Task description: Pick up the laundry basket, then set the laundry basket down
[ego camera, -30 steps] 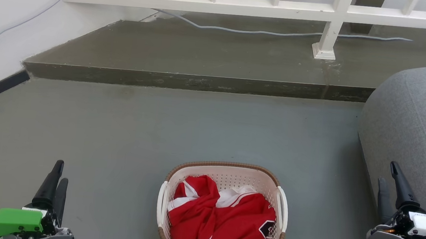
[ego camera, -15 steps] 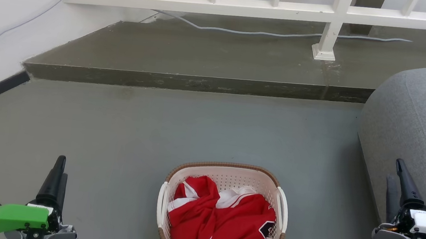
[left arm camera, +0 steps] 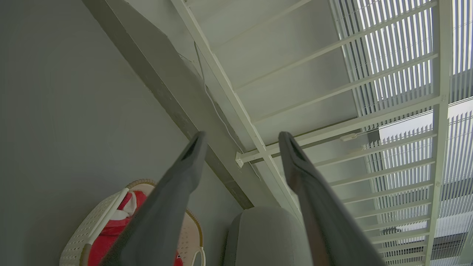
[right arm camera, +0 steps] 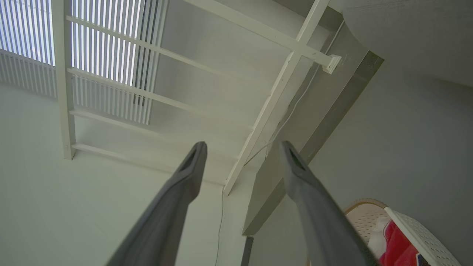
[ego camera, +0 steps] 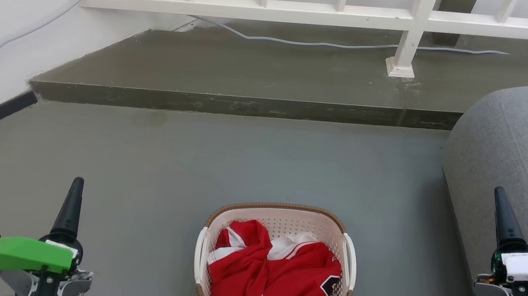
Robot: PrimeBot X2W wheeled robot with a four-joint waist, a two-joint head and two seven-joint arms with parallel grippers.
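Note:
The laundry basket point(ego camera: 286, 220), cream-white and perforated with a brown rim, stands on the grey floor at the bottom centre, holding red and white clothes point(ego camera: 270, 276). Its two white side handles are free. My left gripper point(ego camera: 76, 185) hovers well to the basket's left, fingers pointing up the view. My right gripper point(ego camera: 500, 193) is far to the basket's right, beside the grey seat. In the left wrist view the left gripper point(left arm camera: 242, 135) is open and empty, the laundry basket point(left arm camera: 88, 229) low at the left. The right gripper point(right arm camera: 244, 145) is likewise open, the laundry basket point(right arm camera: 425, 236) at the lower right.
A grey upholstered seat point(ego camera: 518, 155) fills the right side, close to my right arm. A raised concrete step point(ego camera: 249, 103) runs across behind the basket, with a white railing point(ego camera: 308, 9) and a grey cable point(ego camera: 305, 40) on it. A white wall point(ego camera: 3, 17) stands at the left.
Both wrists have rolled, so each gripper's fingers now line up edge-on in the head view. The right gripper rose and shifted right. The head camera tilted slightly; the basket stayed put.

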